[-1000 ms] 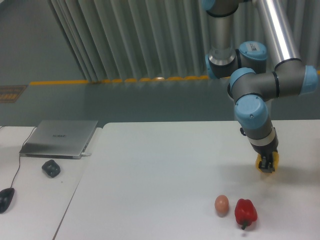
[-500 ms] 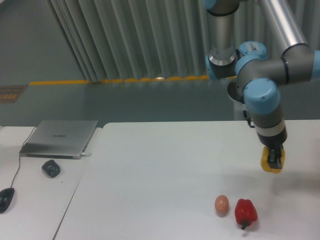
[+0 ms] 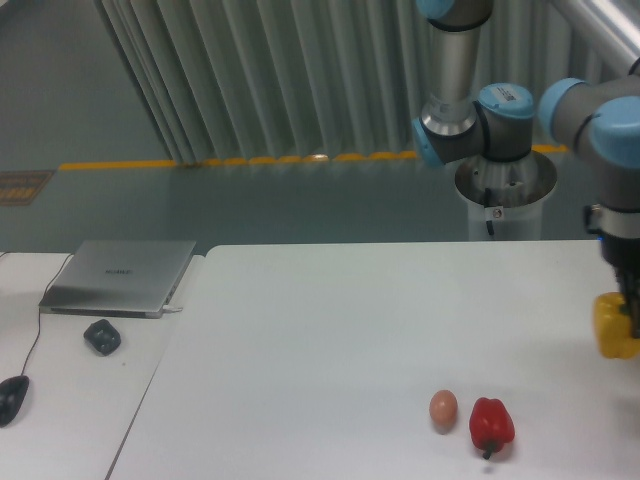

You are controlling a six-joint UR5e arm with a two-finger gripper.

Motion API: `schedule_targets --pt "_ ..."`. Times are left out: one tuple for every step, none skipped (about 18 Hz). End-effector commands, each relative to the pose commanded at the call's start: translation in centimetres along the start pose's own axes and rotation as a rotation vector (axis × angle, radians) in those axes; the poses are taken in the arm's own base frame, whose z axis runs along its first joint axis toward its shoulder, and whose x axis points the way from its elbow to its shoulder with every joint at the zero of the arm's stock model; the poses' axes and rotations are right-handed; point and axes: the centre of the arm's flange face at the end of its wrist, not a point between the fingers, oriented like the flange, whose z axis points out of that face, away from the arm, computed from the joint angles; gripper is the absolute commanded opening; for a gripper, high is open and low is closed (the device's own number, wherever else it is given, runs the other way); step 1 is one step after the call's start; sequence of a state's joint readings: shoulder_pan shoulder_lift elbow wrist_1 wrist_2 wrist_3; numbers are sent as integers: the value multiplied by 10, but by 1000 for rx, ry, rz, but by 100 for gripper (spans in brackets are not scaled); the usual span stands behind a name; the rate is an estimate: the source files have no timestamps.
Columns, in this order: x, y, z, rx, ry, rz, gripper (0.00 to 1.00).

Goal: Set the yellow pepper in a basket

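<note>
My gripper (image 3: 631,322): clamped on yellow pepper (image 3: 612,326), aloft at right edge | red pepper (image 3: 491,424), egg (image 3: 443,408): on table (image 3: 330,330)

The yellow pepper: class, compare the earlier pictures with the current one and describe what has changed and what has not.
The arm has carried the yellow pepper, held in its pincer, rightwards to the picture's right edge, raised high above the table. The red pepper, egg and laptop have not moved.

Soft even light, slightly blurry.
</note>
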State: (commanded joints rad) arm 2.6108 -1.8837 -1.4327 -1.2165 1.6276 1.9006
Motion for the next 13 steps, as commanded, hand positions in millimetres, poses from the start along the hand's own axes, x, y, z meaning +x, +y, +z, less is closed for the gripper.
schedule_targets --pt "2 10 0 0 -1 -9 45" --pt "3 17 0 -2 -1 -7 45" --pt "3 21 0 -5 0 15 45" --pt "4 30 2 -9 3 71 45" --pt "6 38 3 -13 8 135 45" --pt "6 42 5 -15 13 186 45" --pt "7 45 5 -16 16 205 45" --pt "8 51 7 -15 18 209 45" --pt "9 58 11 -14 22 206 45" --pt "11 67 13 -15 24 227 45" --pt "12 73 16 -13 29 271 45" --pt "15 81 20 -11 39 313 45" --pt "18 92 22 -10 42 338 45"
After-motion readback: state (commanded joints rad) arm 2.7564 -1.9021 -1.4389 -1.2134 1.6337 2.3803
